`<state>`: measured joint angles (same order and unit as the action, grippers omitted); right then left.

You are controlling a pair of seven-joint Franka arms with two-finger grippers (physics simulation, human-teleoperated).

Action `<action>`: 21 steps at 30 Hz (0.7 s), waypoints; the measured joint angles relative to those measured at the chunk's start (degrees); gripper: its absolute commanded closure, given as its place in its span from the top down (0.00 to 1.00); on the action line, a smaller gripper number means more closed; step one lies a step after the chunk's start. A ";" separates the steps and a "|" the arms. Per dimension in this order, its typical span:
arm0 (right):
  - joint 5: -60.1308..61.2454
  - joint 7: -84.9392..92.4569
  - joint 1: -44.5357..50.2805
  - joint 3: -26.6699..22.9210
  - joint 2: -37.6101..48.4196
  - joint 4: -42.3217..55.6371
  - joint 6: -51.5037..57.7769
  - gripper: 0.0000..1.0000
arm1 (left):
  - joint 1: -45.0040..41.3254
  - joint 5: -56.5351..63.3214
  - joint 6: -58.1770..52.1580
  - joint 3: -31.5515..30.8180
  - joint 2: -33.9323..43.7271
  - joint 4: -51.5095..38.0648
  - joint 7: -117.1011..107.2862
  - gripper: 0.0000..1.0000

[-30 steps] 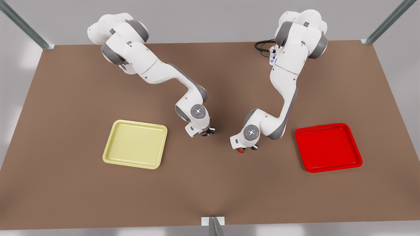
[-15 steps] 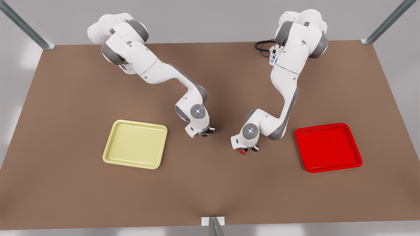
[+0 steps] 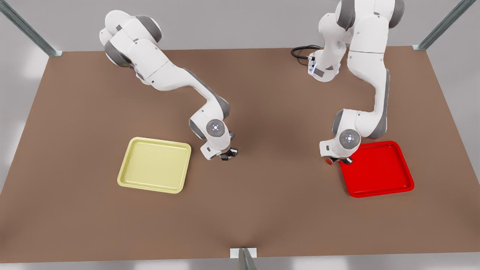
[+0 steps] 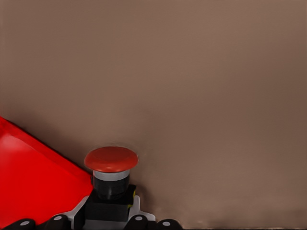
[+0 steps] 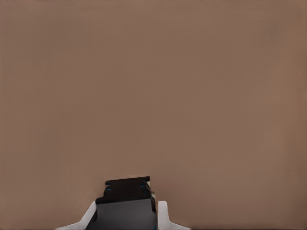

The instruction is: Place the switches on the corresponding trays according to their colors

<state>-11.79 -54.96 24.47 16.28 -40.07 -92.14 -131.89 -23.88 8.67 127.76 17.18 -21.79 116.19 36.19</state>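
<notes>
Front view: the left gripper (image 3: 336,161) pinches the red switch (image 3: 329,161) at the red tray (image 3: 378,172)'s 9 o'clock rim. The right gripper (image 3: 228,155) hovers at 3 o'clock of the yellow tray (image 3: 154,164).

Left wrist view: red switch (image 4: 111,172) clamped beside the tray corner (image 4: 33,182).

Right wrist view: fingers (image 5: 163,213) grip a dark switch body (image 5: 125,203); cap colour cannot be told.

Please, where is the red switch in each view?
Front view: red switch under the left gripper, just off the red tray's corner nearest the table's middle.
Left wrist view: red switch held between the fingers, beside the tray.
Right wrist view: not in it.
Shared landmark: the red tray.
</notes>
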 measured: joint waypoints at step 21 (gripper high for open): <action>-0.11 35.21 -21.94 -2.74 9.04 -15.99 -2.24 0.51 | 7.36 -13.63 16.24 8.12 -6.60 2.00 22.11 1.00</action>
<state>-11.91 -19.74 2.53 13.55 -31.03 -108.13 -134.14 -16.52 -4.96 144.00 25.30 -28.39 118.19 58.30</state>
